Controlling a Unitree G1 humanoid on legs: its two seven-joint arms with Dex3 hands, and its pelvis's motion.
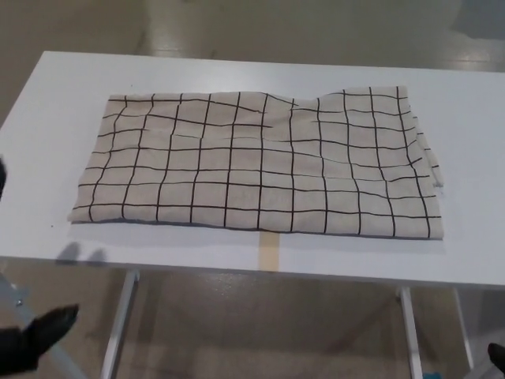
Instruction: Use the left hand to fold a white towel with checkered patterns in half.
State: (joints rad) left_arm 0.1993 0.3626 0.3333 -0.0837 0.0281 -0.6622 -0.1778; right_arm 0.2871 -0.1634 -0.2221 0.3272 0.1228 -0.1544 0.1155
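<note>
Lying flat on counter (47, 95), towel (256, 164) long axis left-right; left hand (35, 338) low at near-left, nearest left edge, finger state unclear.

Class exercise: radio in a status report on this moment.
Left hand low at bottom-left, off the towel. Right hand barely visible. Towel flat on table, folded. Nothing in the way.
</note>
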